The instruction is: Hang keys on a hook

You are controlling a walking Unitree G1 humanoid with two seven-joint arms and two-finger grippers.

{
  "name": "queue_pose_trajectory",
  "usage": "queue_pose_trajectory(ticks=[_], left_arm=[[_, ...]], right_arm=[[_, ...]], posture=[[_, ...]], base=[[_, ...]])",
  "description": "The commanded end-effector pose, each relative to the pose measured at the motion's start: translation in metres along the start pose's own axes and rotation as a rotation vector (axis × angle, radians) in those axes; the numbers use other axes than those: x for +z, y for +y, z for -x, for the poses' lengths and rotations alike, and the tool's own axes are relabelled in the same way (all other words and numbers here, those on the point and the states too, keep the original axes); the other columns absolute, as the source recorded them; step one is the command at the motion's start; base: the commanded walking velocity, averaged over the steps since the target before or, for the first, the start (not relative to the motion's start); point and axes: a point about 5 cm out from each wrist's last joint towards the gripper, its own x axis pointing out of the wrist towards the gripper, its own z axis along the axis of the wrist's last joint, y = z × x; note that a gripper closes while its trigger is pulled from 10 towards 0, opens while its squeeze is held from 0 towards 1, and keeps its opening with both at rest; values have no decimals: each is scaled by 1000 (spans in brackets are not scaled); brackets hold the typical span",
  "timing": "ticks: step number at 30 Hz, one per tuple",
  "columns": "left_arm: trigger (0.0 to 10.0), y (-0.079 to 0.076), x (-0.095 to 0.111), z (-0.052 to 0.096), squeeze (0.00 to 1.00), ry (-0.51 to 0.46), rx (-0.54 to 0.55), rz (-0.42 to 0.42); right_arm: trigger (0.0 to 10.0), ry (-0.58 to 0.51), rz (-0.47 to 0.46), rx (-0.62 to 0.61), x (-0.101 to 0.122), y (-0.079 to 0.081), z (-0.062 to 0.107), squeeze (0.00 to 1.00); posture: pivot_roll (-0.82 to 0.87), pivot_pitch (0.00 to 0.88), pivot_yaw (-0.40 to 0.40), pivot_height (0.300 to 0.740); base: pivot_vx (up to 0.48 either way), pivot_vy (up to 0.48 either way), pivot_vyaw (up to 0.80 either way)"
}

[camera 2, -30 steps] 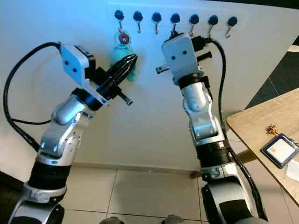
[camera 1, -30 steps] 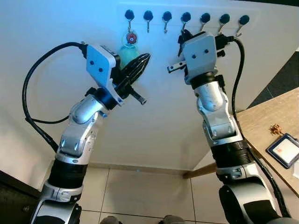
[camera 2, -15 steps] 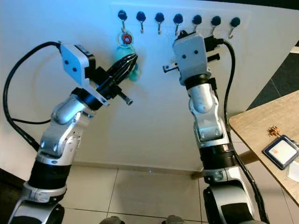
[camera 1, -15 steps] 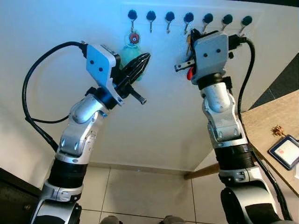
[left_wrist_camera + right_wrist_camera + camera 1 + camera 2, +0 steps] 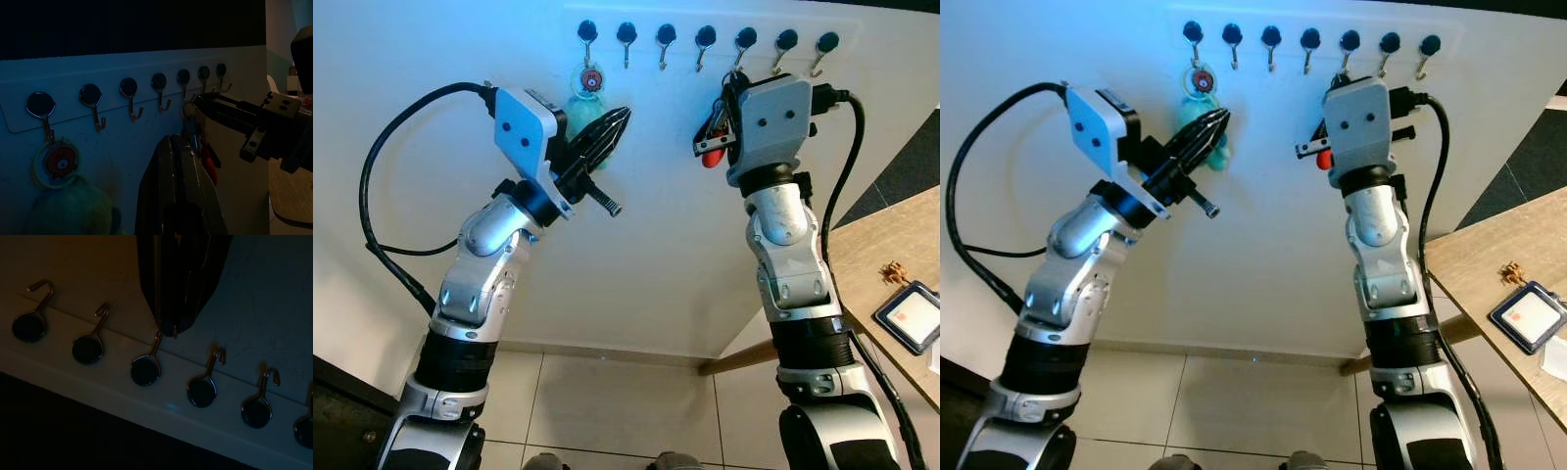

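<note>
Right gripper [image 5: 729,83] pinches the keys [image 5: 712,149] just under the fifth hook [image 5: 740,46] — next, seat the ring over its tip. Left gripper [image 5: 607,132] pressed together, idle.

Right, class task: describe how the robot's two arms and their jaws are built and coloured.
Both arms are jointed silver metal with black bands at the joints. Each wrist carries a pale boxy camera housing with small dark dots, fed by a thick black cable. The left gripper and right gripper have long, slim black jaws.
</note>
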Motion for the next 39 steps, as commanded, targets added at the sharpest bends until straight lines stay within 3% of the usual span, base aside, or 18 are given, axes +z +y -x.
queue_pose_trajectory(ticks=[1,12,26,30,39], left_arm=[[10000,-6,3,-4,0,-19,-23,9],[10000,-5,4,-5,0,-24,-19,8],[10000,-6,5,-5,0,-26,-25,17],[10000,-6,4,-5,0,-27,-29,18],[10000,-8,4,-5,0,-29,-36,21]], right_arm=[[10000,7,-22,5,-1,0,2,0],[10000,-75,13,51,15,6,-8,0],[10000,-113,75,97,23,18,-9,0],[10000,-117,123,88,22,17,-9,0],[10000,-148,367,30,21,13,0,0]], posture=[[41,78,-23,740],[42,80,-25,740],[43,81,-27,740],[42,81,-26,740],[42,74,-28,740]], base=[[0,0,0],[0,0,0],[0,0,0],[0,0,0],[0,0,0]])
